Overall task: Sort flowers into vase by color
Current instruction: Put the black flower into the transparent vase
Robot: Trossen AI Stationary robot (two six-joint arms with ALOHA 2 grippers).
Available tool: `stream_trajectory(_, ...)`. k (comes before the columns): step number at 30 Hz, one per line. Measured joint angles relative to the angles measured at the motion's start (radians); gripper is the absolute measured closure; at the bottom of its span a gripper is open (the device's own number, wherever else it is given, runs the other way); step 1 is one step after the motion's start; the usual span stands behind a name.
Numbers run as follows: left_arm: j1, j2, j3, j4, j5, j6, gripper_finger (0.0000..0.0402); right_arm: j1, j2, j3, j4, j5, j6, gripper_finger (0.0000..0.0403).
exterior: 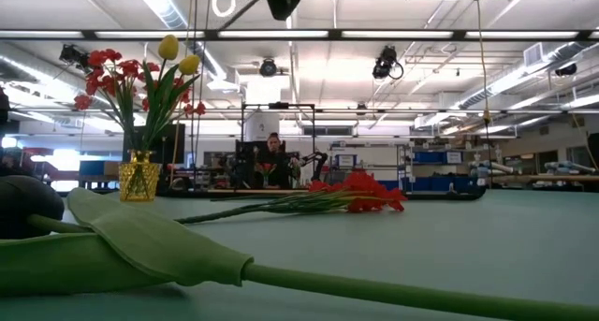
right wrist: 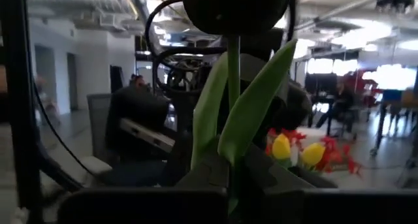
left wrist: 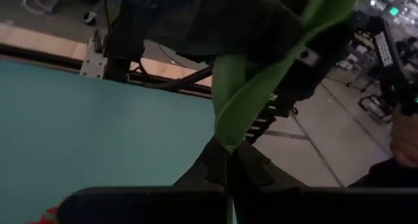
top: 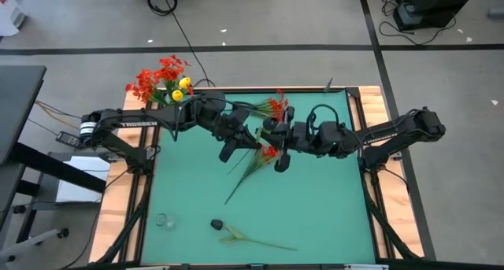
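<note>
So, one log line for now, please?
left gripper: shut on stem | right gripper: shut on stem | vase: holds red, yellow flowers

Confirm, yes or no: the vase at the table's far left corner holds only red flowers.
No: in the low view the vase holds red sprays and two yellow tulip heads too.

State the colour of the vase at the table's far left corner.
The vase is yellow, a golden faceted look; the low view shows it best.

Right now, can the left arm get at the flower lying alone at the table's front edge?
Probably not yet: the left gripper is shut on a leafy stem mid-table. The lone flower lies on open mat, so once emptied it likely could.
</note>
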State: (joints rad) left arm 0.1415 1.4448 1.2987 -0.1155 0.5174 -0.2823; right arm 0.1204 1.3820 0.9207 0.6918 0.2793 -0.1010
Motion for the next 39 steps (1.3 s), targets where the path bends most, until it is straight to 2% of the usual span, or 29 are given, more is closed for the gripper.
stream_trajectory(2, 0.002, -0.002, 0.0, -0.004, 0.005, 0.04, 0.0398, -0.005, -0.002, 0.0, 0.0, 0.01, 0.078, 0.0374)
stream_trajectory(6, 0.002, -0.024, 0.0, -0.023, 0.006, 0.104, 0.0398, -0.033, -0.035, -0.005, -0.033, 0.0, 0.253, 0.0293)
stream_trajectory(12, 0.003, -0.09, 0.006, -0.02, -0.036, 0.19, 0.0398, -0.088, -0.09, -0.005, -0.036, -0.22, 0.392, 0.0172)
stream_trajectory(16, 0.011, -0.107, 0.005, -0.017, -0.058, 0.196, 0.0398, -0.09, -0.078, -0.005, -0.07, -0.269, 0.405, 0.0142)
stream_trajectory(20, 0.005, -0.106, 0.005, -0.011, -0.056, 0.191, 0.0398, -0.09, -0.049, 0.003, -0.068, -0.282, 0.412, 0.0151)
stream_trajectory(25, -0.006, -0.103, 0.004, -0.038, -0.055, 0.181, 0.0398, -0.097, 0.003, 0.077, -0.074, -0.299, 0.388, 0.017)
stream_trajectory(31, -0.034, -0.103, 0.003, -0.071, -0.06, 0.174, 0.0398, -0.111, 0.057, 0.175, -0.188, -0.348, 0.365, 0.0195)
stream_trajectory(35, -0.048, -0.103, 0.003, -0.088, -0.081, 0.165, 0.0398, -0.11, 0.069, 0.194, -0.205, -0.348, 0.36, 0.0252)
stream_trajectory(39, -0.051, -0.112, 0.003, -0.12, -0.141, 0.121, 0.0398, -0.101, 0.072, 0.193, -0.207, -0.345, 0.335, 0.0355)
